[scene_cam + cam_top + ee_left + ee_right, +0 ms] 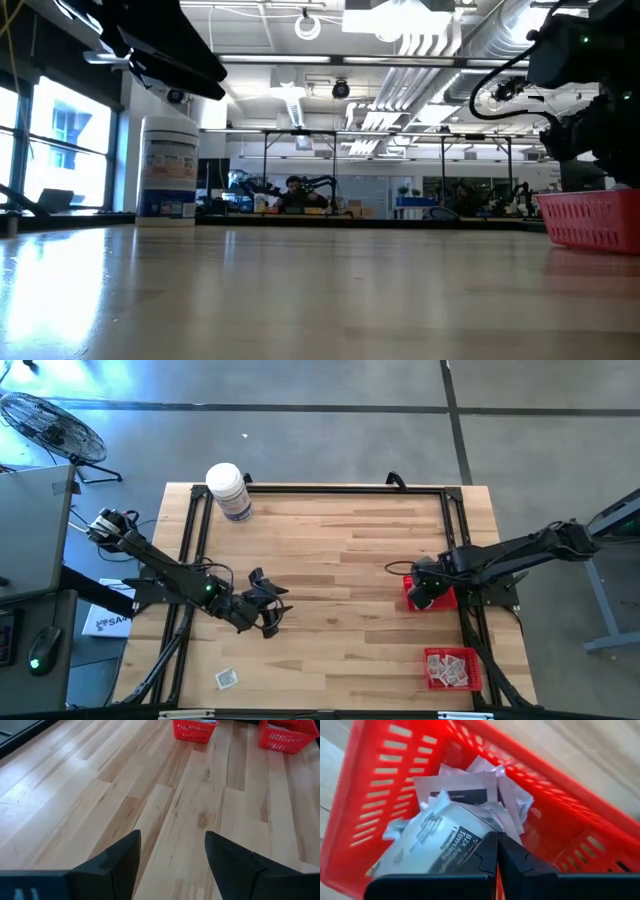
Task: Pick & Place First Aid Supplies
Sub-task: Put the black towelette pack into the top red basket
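Note:
My right gripper [497, 851] reaches down into a red mesh basket [370, 795] at the table's right side [430, 595]. Its fingers are shut on a white-grey packet with dark print [437, 840]. More first aid packets [470, 785] lie heaped on the basket floor below. A second red basket [452, 668] near the front right holds several packets. One loose packet [227, 678] lies flat on the table at the front left. My left gripper [268, 605] hovers open over bare wood at the left middle, fingers well apart [172, 855]. My right gripper pinches the printed packet between its two fingers at the packet's edge [479, 839], beside the dark label. The fingers come from above, pointing down into the basket. The packet sits tilted over the heap; I cannot tell whether it is clear of the other packets.
A large white bottle [229, 490] with a purple label stands at the far left of the table. A black frame [320, 490] runs round the work area. Both baskets show far off in the left wrist view [195, 730]. Bare wood [340, 590] lies between the arms.

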You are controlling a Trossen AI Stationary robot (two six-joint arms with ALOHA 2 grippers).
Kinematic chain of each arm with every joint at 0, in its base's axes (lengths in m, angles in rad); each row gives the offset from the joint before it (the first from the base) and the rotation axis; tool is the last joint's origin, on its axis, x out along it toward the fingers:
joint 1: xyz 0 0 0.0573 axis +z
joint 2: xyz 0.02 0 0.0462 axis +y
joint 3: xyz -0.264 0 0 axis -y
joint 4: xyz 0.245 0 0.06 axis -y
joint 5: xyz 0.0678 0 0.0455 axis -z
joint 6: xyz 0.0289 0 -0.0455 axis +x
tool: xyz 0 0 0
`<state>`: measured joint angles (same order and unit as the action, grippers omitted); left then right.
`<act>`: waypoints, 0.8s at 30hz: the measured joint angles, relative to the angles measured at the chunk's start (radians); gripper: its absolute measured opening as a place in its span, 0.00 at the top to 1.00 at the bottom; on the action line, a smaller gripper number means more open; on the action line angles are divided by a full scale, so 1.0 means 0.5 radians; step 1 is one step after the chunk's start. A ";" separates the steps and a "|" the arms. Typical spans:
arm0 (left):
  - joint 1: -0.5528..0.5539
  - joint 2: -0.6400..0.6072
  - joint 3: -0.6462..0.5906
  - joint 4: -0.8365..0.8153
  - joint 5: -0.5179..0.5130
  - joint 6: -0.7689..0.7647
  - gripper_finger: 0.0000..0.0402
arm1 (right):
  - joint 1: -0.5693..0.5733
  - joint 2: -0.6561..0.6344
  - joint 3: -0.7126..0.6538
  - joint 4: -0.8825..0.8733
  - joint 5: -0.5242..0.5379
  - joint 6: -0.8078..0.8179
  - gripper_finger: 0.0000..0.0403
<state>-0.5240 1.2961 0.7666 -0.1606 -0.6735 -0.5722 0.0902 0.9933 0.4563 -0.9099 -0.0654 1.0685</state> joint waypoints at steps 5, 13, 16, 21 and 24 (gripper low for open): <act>0.000 0.000 0.000 -0.008 0.003 -0.006 0.46 | 0.000 0.000 0.166 -0.148 -0.022 -0.066 1.00; 0.000 -0.060 0.001 -0.171 0.522 -0.208 0.46 | 0.038 -0.001 0.596 -0.339 0.477 -0.233 1.00; -0.010 -0.042 0.001 -0.368 0.905 -0.507 0.46 | 0.085 -0.002 0.679 -0.078 0.718 -0.423 1.00; -0.181 0.095 0.001 -0.564 1.228 -1.039 0.46 | 0.151 -0.001 0.637 0.617 0.792 -0.884 0.98; -0.313 0.178 0.001 -0.563 1.347 -1.300 0.46 | 0.168 0.000 0.525 1.073 0.791 -1.208 0.99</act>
<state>-0.6805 1.3851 0.7670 -0.4423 0.0001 -1.2220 0.1741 0.9932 0.7188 -0.3733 0.3302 0.4646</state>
